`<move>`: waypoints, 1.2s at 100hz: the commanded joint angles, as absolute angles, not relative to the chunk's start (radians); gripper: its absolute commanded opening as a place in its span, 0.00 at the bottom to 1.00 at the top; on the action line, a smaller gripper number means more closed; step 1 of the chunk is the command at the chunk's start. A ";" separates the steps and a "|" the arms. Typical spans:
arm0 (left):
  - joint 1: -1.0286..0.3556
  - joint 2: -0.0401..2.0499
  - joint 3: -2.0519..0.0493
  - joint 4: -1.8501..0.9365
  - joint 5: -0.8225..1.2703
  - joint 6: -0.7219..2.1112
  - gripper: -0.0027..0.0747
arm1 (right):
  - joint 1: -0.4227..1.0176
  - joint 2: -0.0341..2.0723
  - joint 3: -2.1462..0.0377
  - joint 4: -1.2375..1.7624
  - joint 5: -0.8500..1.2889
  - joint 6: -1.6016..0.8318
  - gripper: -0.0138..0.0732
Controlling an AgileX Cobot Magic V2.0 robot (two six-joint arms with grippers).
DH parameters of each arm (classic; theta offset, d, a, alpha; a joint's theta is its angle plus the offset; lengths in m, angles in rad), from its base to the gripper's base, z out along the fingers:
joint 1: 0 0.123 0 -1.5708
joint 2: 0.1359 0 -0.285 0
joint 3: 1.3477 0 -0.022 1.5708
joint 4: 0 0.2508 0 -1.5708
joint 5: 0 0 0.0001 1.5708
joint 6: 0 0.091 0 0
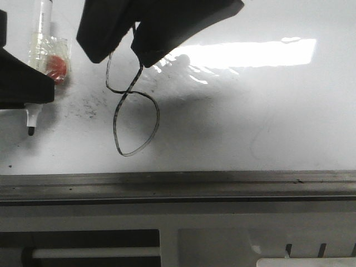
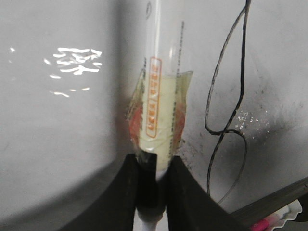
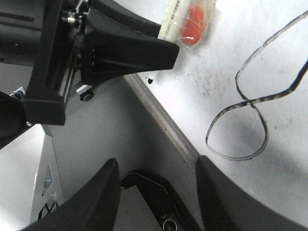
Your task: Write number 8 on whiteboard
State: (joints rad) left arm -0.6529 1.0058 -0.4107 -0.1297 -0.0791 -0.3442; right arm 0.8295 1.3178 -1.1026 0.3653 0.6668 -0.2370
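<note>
The number 8 (image 1: 133, 105) is a thin black figure on the whiteboard (image 1: 250, 111), left of centre; it also shows in the left wrist view (image 2: 226, 110) and the right wrist view (image 3: 250, 120). My left gripper (image 1: 25, 89) is at the board's left side, shut on a white marker (image 1: 33, 117) wrapped in clear tape with a red patch, its black tip pointing at the board. The left wrist view shows the marker (image 2: 156, 110) pinched between the fingers (image 2: 130, 192). My right gripper (image 1: 123, 53) hangs open and empty above the top of the 8, hiding its upper loop.
A grey metal rail (image 1: 222, 186) runs along the board's near edge, with a grey frame with slots below it. A bright light reflection (image 1: 250, 53) lies on the board. A pink and white item (image 2: 276, 222) sits past the rail. The right wrist view shows the left arm (image 3: 110, 48).
</note>
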 commanded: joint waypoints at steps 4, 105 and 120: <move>-0.650 1.001 -0.449 -0.140 -0.136 -0.353 0.01 | 0.826 1.292 -1.127 0.387 0.633 -0.245 0.52; -0.650 0.813 -0.449 -0.126 -0.064 -0.353 0.44 | 0.826 1.196 -1.102 0.317 0.540 -0.245 0.09; -0.650 0.680 -0.449 -0.086 -0.012 -0.353 0.13 | 0.826 1.063 -1.001 0.257 0.401 -0.245 0.09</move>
